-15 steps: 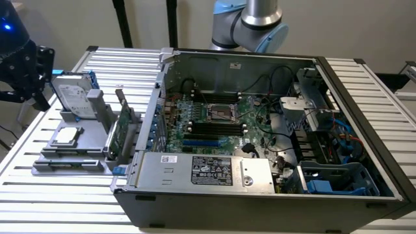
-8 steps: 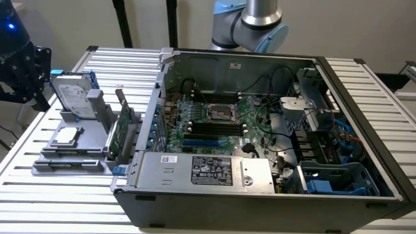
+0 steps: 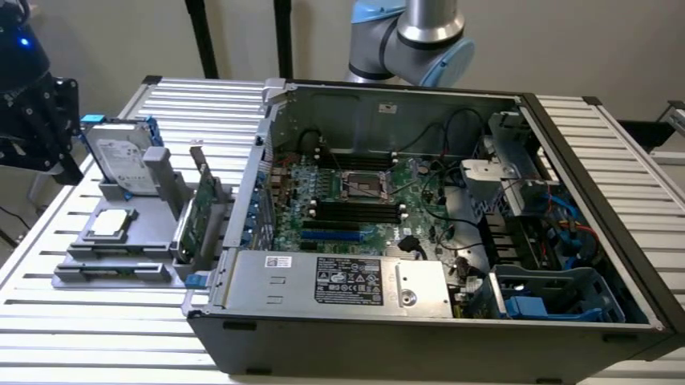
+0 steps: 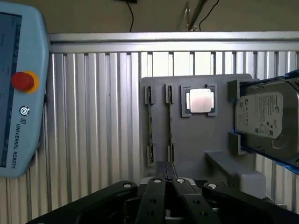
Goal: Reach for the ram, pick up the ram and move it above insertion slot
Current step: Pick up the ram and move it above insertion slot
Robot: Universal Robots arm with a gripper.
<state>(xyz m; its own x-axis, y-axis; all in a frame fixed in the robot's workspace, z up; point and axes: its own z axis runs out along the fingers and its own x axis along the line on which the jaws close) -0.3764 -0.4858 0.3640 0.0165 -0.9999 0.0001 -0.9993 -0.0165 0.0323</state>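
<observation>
Two ram sticks stand on edge in the slots of a grey fixture [image 4: 219,140]: one ram [image 4: 150,126] and a second ram [image 4: 169,123] beside it, both thin green strips. My gripper [image 4: 166,169] hovers near the end of the second stick, fingers drawn together with nothing between them. In the exterior view the black gripper [image 3: 62,160] hangs at the far left, beside the fixture [image 3: 118,257]. The black memory slots [image 3: 358,211] lie on the motherboard inside the open computer case [image 3: 428,321].
On the fixture sit a silver processor [image 4: 201,100], a hard drive [image 4: 266,116] in a blue holder, and a taller green card [image 3: 198,212] with a metal bracket. A teach pendant [image 4: 18,93] lies on the slatted metal table [image 4: 93,116]. Cables and drive cages crowd the case's right side.
</observation>
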